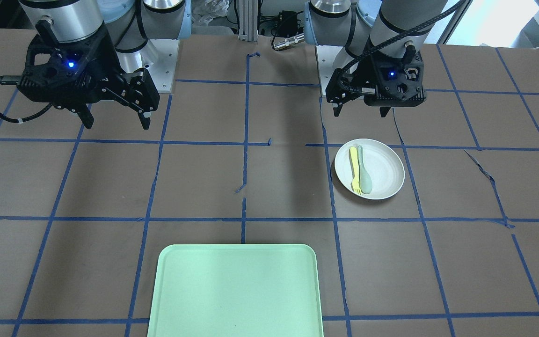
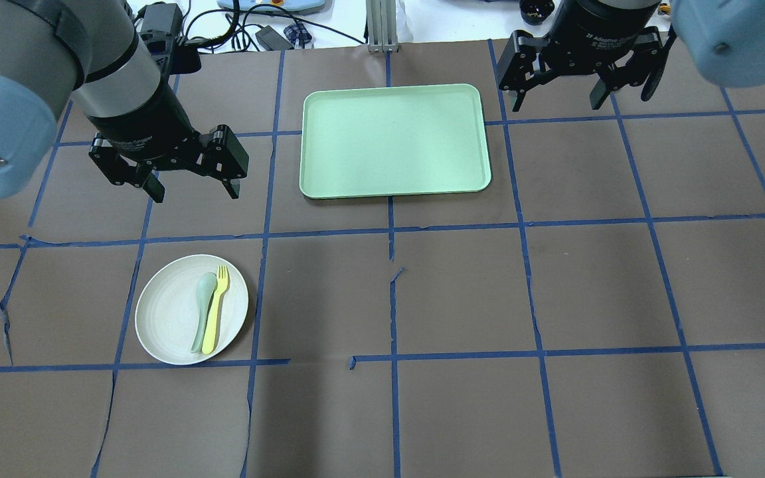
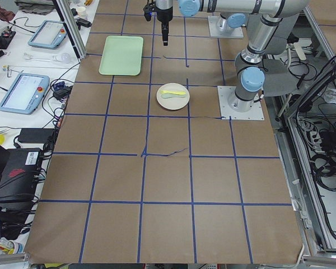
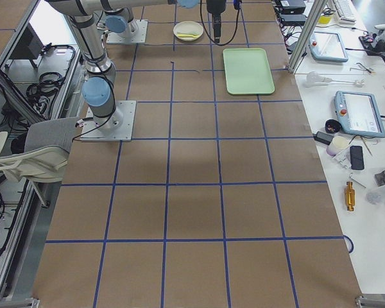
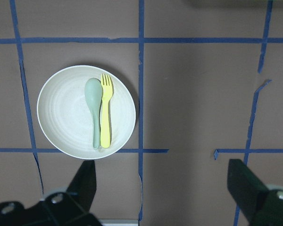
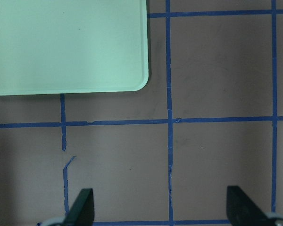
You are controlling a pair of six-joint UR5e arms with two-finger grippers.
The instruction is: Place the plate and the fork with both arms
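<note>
Resting apart from left hand [image 2: 196,195]: plate [image 2: 167,312], fork [image 2: 215,312].

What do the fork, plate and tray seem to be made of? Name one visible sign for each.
Fork: probably plastic; uniform pale yellow, thick moulded tines.
Plate: possibly plastic or fibre composite; off-white, matte, faint concentric rings.
Tray: probably plastic; uniform pale green, matte, rounded moulded rim.

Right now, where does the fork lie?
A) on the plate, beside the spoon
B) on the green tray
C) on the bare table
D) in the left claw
A: the fork lies on the plate, right beside the spoon.
</note>
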